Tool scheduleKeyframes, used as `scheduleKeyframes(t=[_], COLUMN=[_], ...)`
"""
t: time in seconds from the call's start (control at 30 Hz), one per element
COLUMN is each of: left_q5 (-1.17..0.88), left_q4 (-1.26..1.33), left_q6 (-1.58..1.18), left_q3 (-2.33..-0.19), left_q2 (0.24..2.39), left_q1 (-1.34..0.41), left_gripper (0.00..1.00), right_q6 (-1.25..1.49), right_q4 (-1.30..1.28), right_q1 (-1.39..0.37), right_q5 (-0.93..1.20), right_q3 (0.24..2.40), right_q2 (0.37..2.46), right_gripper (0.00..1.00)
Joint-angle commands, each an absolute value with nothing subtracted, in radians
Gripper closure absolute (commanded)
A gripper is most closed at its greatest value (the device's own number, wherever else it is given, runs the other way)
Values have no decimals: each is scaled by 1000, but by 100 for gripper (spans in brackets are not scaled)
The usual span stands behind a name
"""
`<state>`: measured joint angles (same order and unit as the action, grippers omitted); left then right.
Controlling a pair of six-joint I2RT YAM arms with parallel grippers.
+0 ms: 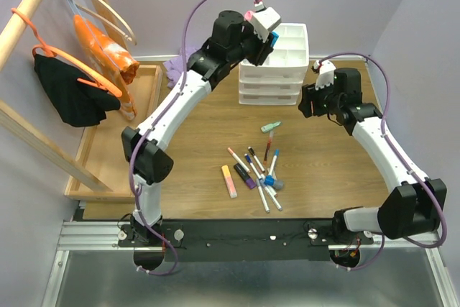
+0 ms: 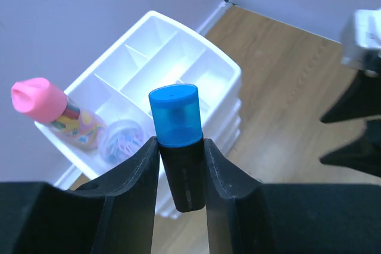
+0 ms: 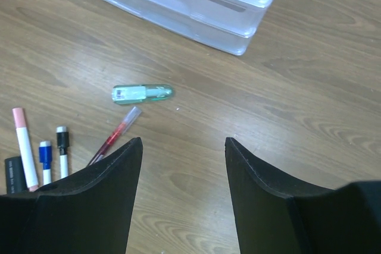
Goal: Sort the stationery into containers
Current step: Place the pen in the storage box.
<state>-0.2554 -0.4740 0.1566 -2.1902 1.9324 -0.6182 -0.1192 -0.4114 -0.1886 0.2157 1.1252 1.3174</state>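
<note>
My left gripper (image 2: 181,142) is shut on a black highlighter with a blue cap (image 2: 177,117) and holds it above the divided top tray (image 2: 161,46) of the white drawer unit (image 1: 277,70). A pink-capped glue bottle (image 2: 44,108) and a small round jar (image 2: 121,139) lie in the tray's near compartment. My right gripper (image 3: 183,142) is open and empty above the table. A mint highlighter (image 3: 143,93) and a red pen (image 3: 114,136) lie ahead of it. Several markers and highlighters (image 1: 253,170) lie on the table.
A long wooden tray (image 1: 115,134) and a wooden rack with hangers and clothes (image 1: 79,62) stand at the left. A purple cloth (image 1: 176,66) lies behind the left arm. Walls close in behind and at the right.
</note>
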Motion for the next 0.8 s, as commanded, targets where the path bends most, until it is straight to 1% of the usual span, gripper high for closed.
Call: scheduleKeyframes(t=[0.0, 0.07, 0.13, 0.23, 0.27, 0.37, 0.47, 0.67, 0.77], left_q5=[-285, -279, -259, -207, -196, -187, -195, -184, -183], left_q4=[-19, 97, 161, 232, 257, 273, 282, 373, 370], left_q6=[152, 161, 158, 156, 158, 169, 170, 199, 228], left_q3=[-2112, -2111, -2120, -2210, -2270, -2382, -2440, -2451, -2511], left_q2=[2037, 2069, 2110, 2195, 2216, 2289, 2336, 2408, 2459], left_q1=[-595, -592, -588, -577, -572, -569, -571, -574, -575], left_gripper=[100, 100, 100, 100, 100, 100, 100, 100, 99], right_q6=[-110, -110, -107, -92, -91, -83, -66, -48, -44], right_q4=[-400, -399, -397, -397, -402, -402, -397, -390, -388], right_q1=[-152, -144, -135, -115, -110, -94, -72, -51, -48], right_q5=[187, 192, 192, 205, 209, 216, 236, 258, 261], right_q3=[1169, 1170, 1160, 1146, 1134, 1092, 1063, 1026, 1035], right_q2=[1339, 1339, 1333, 1313, 1307, 1286, 1270, 1273, 1288], right_gripper=[35, 35, 35, 35, 35, 35, 35, 36, 36])
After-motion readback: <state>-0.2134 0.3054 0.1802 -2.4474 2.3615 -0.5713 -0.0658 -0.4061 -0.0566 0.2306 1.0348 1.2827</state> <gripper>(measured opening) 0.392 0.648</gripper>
